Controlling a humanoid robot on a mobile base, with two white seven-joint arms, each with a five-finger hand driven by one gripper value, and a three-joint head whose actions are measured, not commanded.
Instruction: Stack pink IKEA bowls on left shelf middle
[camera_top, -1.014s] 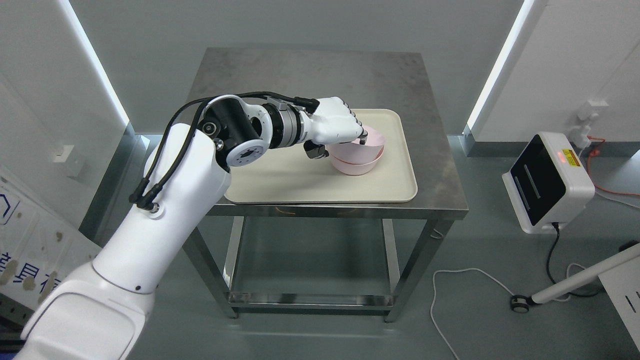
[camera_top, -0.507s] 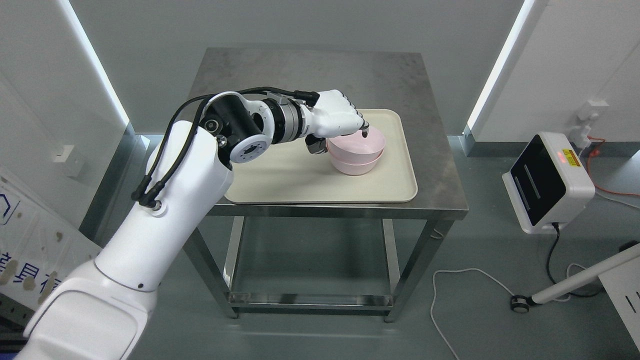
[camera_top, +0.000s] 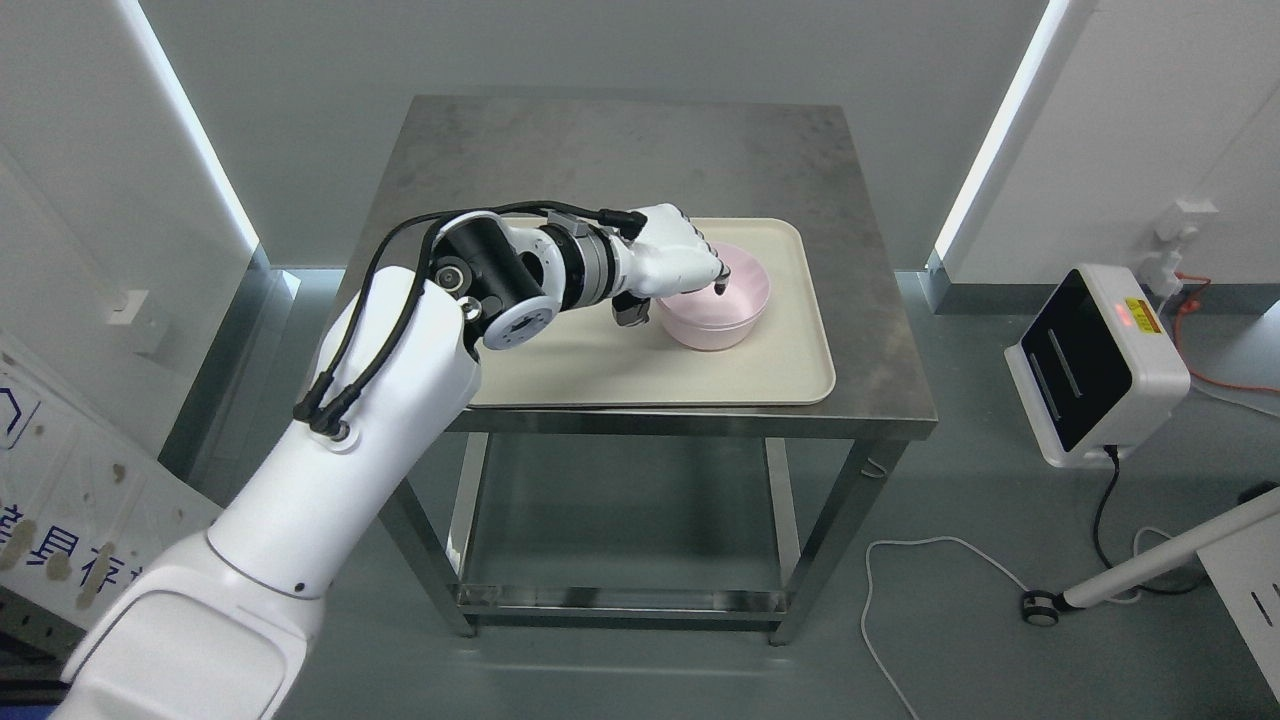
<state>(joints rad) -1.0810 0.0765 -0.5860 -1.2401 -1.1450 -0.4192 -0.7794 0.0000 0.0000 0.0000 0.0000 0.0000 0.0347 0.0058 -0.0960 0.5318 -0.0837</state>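
Head view: left hand (camera_top: 672, 262) apparently grips upright pink bowl (camera_top: 716, 310).

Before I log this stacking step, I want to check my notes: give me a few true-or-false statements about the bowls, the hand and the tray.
1. The pink bowls sit nested on the cream tray. True.
2. The left hand grips the bowls at their left rim, fingers over the edge. True.
3. The tray lies on the floor under the table. False: it lies on top of the steel table.
4. The right hand is steadying the bowls. False: no right hand is in view.
5. The bowls stand at the tray's left end. False: they are toward its right end.
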